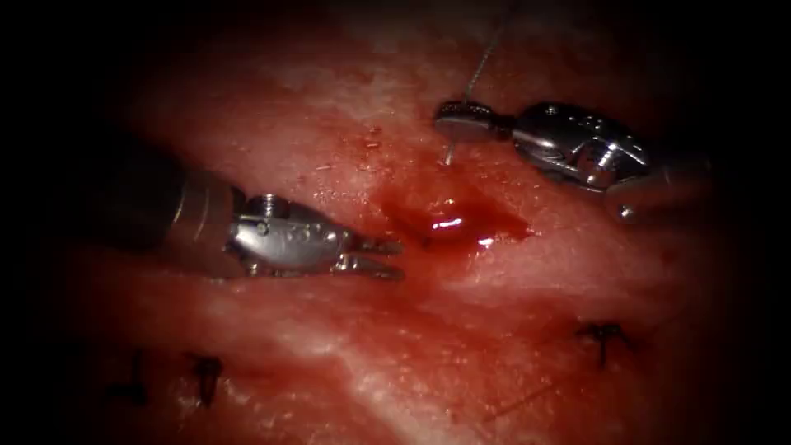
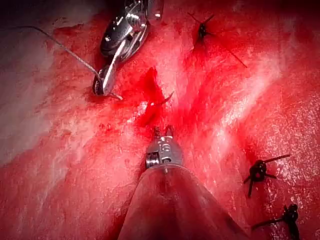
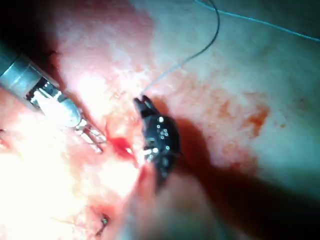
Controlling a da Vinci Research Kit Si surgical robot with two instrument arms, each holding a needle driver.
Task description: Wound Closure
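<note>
A: Starting on the left, the left arm's tool (image 1: 381,258) lies low over the tissue (image 1: 346,346), its two jaws parted a little and nothing between them. The tips point straight at the cut (image 1: 461,227), just short of its left end.

B: And the left wrist view agrees, the left arm's tool (image 2: 163,132) sits with its jaws slightly apart just shy of the wound, nothing in them.

A: Ahead of those tips, the cut holds a small pool of red fluid (image 1: 449,224), glinting wet.

B: Moving right, the right arm's tool (image 1: 460,119) hovers above and beyond the cut on its right side. Jaws clamped together, and the needle (image 1: 449,153) is pinched in them.

A: Where along its curve?

B: Hard to say. A short pale end pokes out below the jaws towards the tissue, and it cannot be told whether the point touches or enters the surface.

A: The thread (image 1: 486,58) runs up and away from the top of those jaws, a thin pale line.

B: The left wrist view shows the right arm's tool (image 2: 104,84) with that thread (image 2: 60,46) trailing off behind it, and the short pale end beside the jaws, though whether its point touches or enters the tissue can't be told there either.

A: Below both tools, well apart from them, dark knotted stitches (image 1: 603,336) sit in the tissue, one under the right tool, more (image 1: 204,372) under the left.
</note>
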